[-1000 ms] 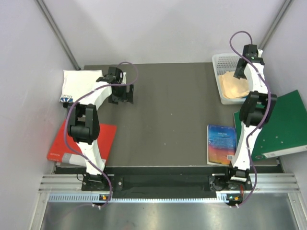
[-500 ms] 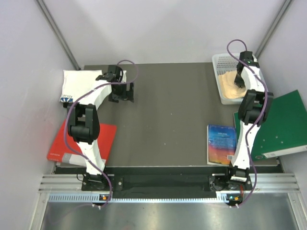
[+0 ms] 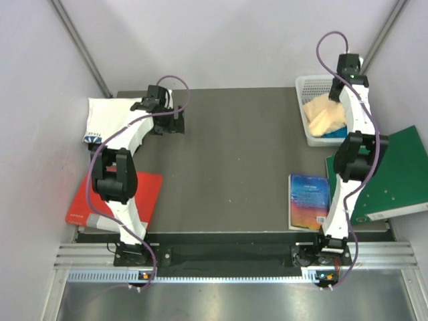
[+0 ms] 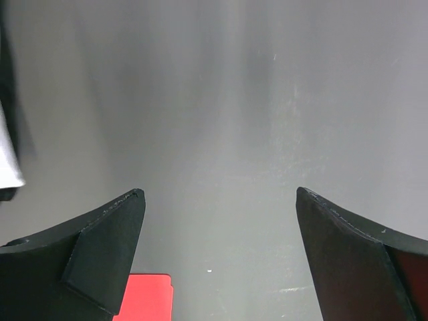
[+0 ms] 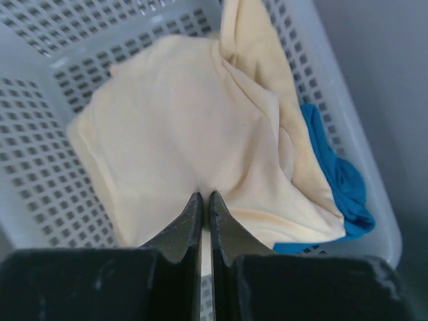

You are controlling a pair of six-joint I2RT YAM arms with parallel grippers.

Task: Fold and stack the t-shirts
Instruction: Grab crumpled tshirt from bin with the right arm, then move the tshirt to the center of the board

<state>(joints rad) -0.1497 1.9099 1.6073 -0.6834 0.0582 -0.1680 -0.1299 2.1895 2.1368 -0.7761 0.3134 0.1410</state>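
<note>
The top view hangs high above and behind the arm bases, looking steeply down so the whole table [image 3: 234, 167] shows, its near edge at the bottom. The left wrist view sits close by the far left corner, facing grey tabletop between the spread tips of the left gripper [image 4: 219, 194]. The right wrist view looks down past the pinched tips of the right gripper [image 5: 202, 195] into the basket [image 5: 47, 60] at the far right corner; basket and peach-yellow t-shirt [image 5: 167, 134] also show, small, in the top view
</note>
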